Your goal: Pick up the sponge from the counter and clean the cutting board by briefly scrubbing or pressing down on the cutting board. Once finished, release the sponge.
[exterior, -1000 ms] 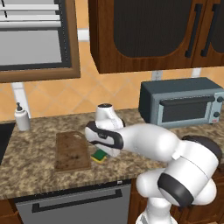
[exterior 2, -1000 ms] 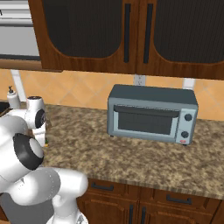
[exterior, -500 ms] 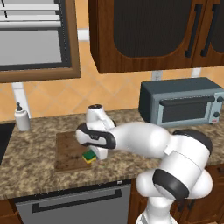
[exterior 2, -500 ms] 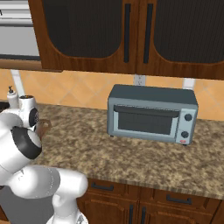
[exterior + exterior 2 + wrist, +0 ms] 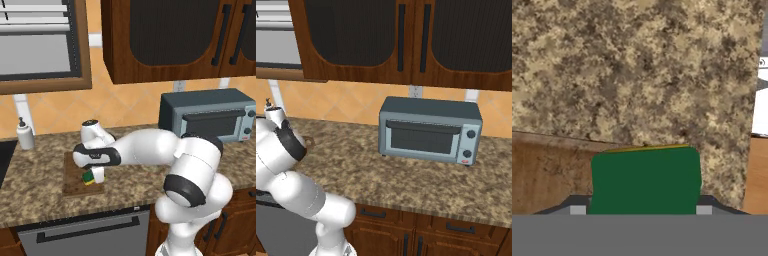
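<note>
The green-topped sponge (image 5: 88, 177) with its yellow underside sits between the fingers of my gripper (image 5: 95, 175), which is shut on it. It hangs low over the right part of the dark-brown cutting board (image 5: 74, 176) on the speckled counter (image 5: 40, 187). I cannot tell whether it touches the wood. In the hand view the sponge (image 5: 644, 180) fills the space between the fingertips of my gripper (image 5: 641, 210). The board (image 5: 547, 170) lies to its lower left and the counter (image 5: 637, 75) beyond it.
A white soap dispenser (image 5: 24, 135) stands at the back left of the counter. A grey toaster oven (image 5: 210, 116) sits at the back right, also seen in the right base view (image 5: 428, 132). A dishwasher front (image 5: 85, 232) is below the counter edge.
My arm has swung left with the sponge held, carrying it from the board's right edge to over the board.
</note>
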Controlling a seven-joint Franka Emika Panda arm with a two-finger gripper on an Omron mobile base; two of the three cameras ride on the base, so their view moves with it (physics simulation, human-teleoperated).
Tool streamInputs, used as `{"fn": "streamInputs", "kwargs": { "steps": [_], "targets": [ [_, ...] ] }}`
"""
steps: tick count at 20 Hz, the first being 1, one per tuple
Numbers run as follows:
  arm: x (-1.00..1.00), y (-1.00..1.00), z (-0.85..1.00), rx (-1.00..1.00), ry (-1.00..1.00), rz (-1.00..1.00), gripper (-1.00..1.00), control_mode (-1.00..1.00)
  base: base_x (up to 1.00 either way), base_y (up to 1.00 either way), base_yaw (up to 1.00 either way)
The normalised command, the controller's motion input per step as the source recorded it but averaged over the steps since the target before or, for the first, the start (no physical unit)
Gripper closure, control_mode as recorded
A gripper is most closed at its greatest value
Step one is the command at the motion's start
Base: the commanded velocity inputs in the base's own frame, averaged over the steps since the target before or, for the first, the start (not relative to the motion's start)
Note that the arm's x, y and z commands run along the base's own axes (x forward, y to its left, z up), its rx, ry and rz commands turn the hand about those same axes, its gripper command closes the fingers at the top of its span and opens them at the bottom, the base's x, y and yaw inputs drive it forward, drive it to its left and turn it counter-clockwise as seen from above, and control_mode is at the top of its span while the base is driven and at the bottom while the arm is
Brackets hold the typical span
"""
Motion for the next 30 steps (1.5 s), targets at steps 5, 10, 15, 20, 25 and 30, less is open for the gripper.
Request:
{"fn": "streamInputs", "kwargs": {
  "steps": [5, 10, 15, 20, 25, 30],
  "targets": [
    [0.11, 0.48, -0.2, 0.01, 0.0, -0.01, 1.0, -1.0, 0.0, 0.0, 0.0],
    [0.03, 0.21, -0.32, 0.0, 0.0, -0.03, 1.0, -1.0, 0.0, 0.0, 0.0],
    [0.09, 0.26, -0.34, -0.01, 0.0, -0.08, 1.0, -1.0, 0.0, 0.0, 0.0],
    [0.07, 0.32, -0.4, 0.0, 0.0, -0.11, 1.0, -1.0, 0.0, 0.0, 0.0],
    [0.35, 0.19, -0.11, 0.0, -0.04, -0.12, 1.0, -1.0, 0.0, 0.0, 0.0],
    [0.35, 0.25, -0.19, 0.0, -0.15, -0.1, 1.0, -1.0, 0.0, 0.0, 0.0]
  ]
}}
